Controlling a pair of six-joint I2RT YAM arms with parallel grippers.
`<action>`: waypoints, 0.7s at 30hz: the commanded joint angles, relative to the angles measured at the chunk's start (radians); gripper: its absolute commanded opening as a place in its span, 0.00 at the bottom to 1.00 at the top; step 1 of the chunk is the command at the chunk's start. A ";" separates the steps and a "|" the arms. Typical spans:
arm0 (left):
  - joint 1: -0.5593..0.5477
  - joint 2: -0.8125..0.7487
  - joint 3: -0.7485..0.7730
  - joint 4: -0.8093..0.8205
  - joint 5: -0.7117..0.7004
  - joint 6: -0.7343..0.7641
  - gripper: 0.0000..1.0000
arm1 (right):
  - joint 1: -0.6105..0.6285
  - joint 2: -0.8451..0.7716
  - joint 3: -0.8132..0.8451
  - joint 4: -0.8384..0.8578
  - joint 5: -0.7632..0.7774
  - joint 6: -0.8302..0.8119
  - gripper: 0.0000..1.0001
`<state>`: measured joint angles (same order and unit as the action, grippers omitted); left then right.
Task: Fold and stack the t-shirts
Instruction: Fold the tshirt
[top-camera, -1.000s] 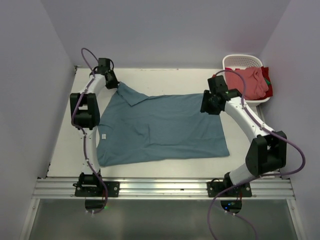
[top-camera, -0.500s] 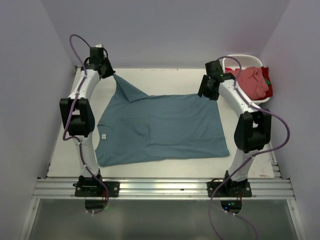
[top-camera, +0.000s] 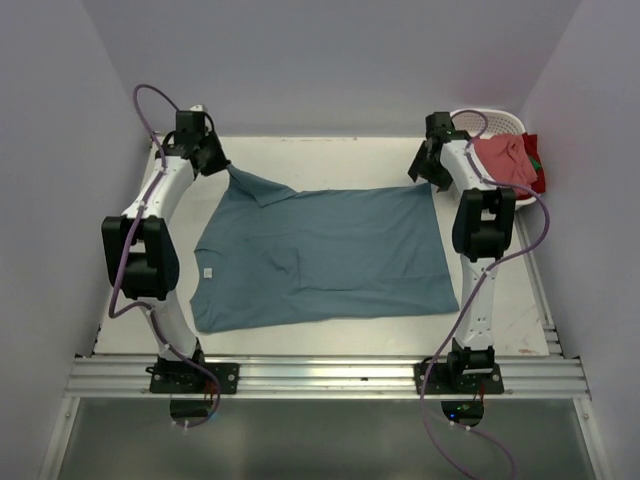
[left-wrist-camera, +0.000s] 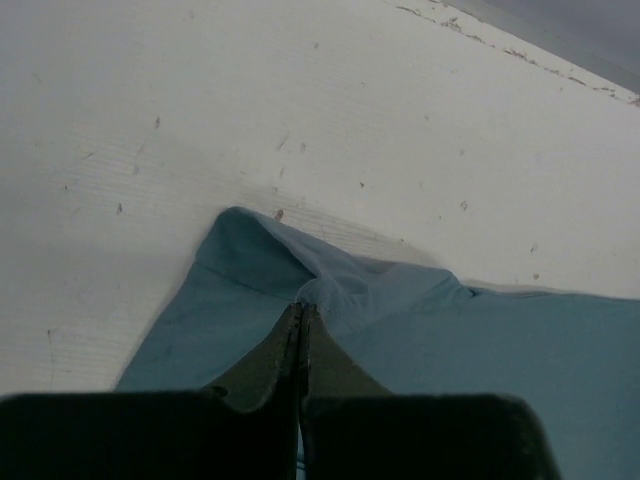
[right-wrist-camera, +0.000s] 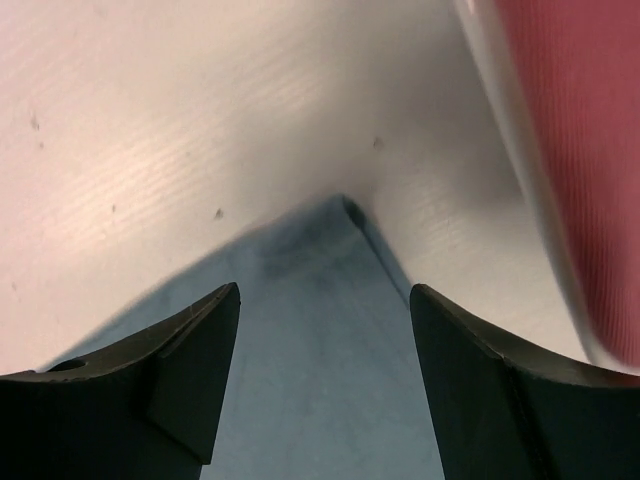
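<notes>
Currently I see the teal t-shirt (top-camera: 320, 250) spread on the desk (top-camera: 330, 158). Left jaws are clamped tight on its far-left sleeve; right jaws stand wide apart over its far-right corner, gripping nothing.

Soft, even light falls from above in the top view: the table (top-camera: 330, 160) around the shirt (top-camera: 320, 250) reads near white, with only faint shadows. The rail (top-camera: 330, 375) nearer than the shirt has a mild sheen. The left wrist view is sharp on the shirt, with a soft shadow just beyond its fold; the left gripper (left-wrist-camera: 300, 312) is a dark, unfocused mass. The right wrist view is blurred with a pinkish cast; the right gripper (right-wrist-camera: 325, 290) is dark, and the red shirt (right-wrist-camera: 580, 130) right of the shirt's corner is smeared.
</notes>
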<state>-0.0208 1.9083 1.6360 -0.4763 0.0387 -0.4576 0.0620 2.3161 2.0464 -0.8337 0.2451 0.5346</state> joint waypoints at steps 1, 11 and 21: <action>-0.021 -0.084 -0.037 0.059 0.018 -0.018 0.00 | -0.028 0.060 0.150 -0.045 -0.001 0.013 0.72; -0.028 -0.109 -0.087 0.061 0.021 -0.024 0.00 | -0.057 0.149 0.238 -0.028 -0.086 0.013 0.62; -0.028 -0.147 -0.100 0.048 0.010 -0.016 0.00 | -0.057 0.154 0.140 0.007 -0.124 0.024 0.46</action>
<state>-0.0483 1.8347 1.5402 -0.4503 0.0525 -0.4713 0.0113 2.4676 2.2135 -0.8425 0.1406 0.5438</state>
